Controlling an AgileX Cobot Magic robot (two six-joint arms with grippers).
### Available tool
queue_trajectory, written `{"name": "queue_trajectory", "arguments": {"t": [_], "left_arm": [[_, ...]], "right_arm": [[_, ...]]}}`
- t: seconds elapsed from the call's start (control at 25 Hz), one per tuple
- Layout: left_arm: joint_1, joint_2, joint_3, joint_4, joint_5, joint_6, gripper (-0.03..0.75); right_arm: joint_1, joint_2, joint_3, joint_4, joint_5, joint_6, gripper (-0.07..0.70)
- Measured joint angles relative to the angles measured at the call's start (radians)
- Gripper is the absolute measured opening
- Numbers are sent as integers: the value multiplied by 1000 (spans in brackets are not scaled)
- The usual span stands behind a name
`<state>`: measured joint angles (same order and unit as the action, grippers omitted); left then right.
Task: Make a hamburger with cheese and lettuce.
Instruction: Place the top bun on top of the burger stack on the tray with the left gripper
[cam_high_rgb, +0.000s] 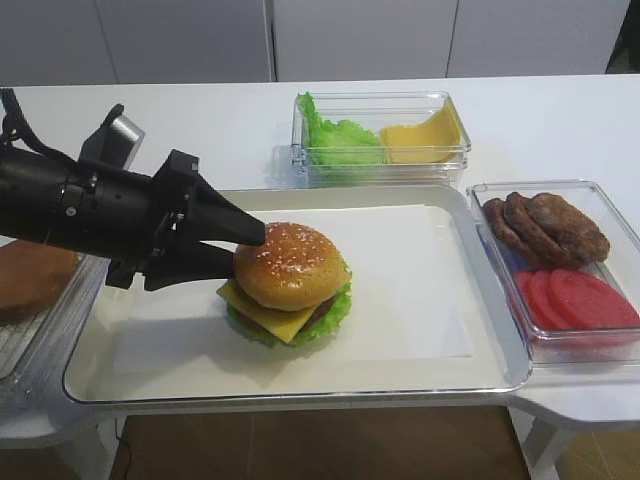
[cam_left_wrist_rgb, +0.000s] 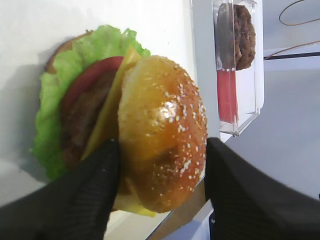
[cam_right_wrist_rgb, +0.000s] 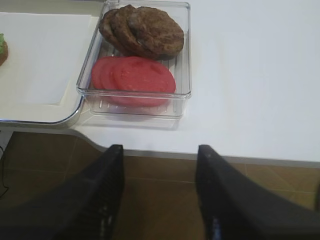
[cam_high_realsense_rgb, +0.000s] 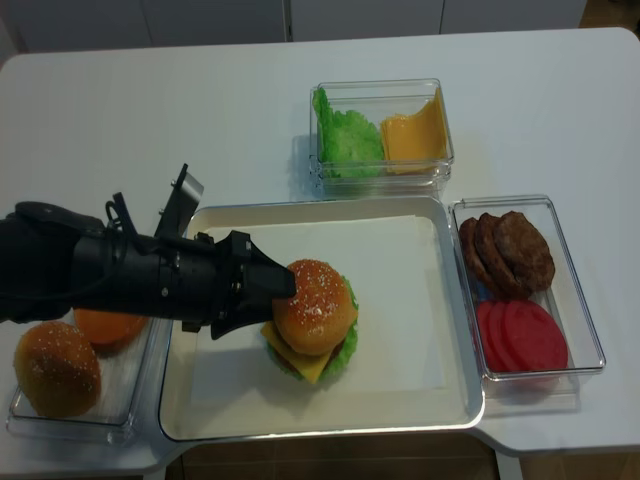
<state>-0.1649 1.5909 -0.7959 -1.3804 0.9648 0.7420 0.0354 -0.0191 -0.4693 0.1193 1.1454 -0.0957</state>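
Golden bun top speckled with pale sesame seeds, orange-yellow cheese, bright green lettuce, brown patty, red tomato slices, black left gripper, white paper.

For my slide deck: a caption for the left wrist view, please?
Left gripper jaws straddling the hamburger's sesame bun top on the tray.

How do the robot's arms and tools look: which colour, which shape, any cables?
The left arm is matte black and cylindrical, with black cables at its rear and a grey camera box on top. Its tool has two tapered black fingers. The right tool shows two broad, textured black fingers.
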Motion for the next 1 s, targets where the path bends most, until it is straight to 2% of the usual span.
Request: {"name": "queue_trajectory", "arguments": {"t": [0.52,0.88,1.0], "left_arm": [[0,0,0,0,0,0,548],[0,0,0,2,-2,14,561],[0,-4,0,2,-21,18,561]], "right_arm": [[0,0,0,0,0,0,371],[0,0,0,0,0,0,371],[0,0,0,0,0,0,371]]}}
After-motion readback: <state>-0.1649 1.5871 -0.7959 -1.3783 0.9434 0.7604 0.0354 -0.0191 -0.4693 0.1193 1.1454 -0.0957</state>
